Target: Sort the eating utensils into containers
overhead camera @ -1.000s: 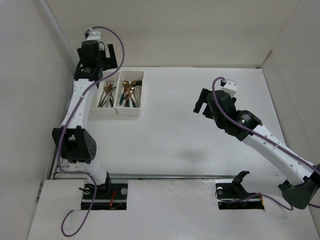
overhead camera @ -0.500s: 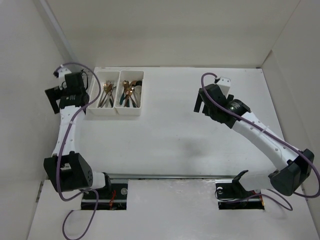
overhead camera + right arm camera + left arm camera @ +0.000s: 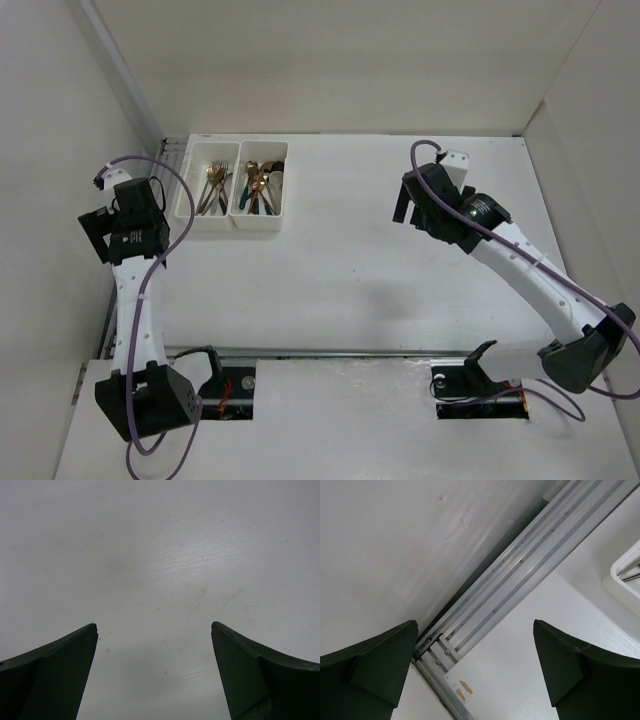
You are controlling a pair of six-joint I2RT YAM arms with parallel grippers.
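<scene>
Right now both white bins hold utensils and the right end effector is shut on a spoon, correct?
Not quite: the right end effector is open and empty, per the right wrist view. Both white bins do hold utensils.

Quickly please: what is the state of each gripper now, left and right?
Left gripper: open, holding nothing.
Right gripper: open, holding nothing.

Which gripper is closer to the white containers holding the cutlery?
Left. The left gripper hangs just left of the containers; the right gripper is far off to their right, across the table.
</scene>
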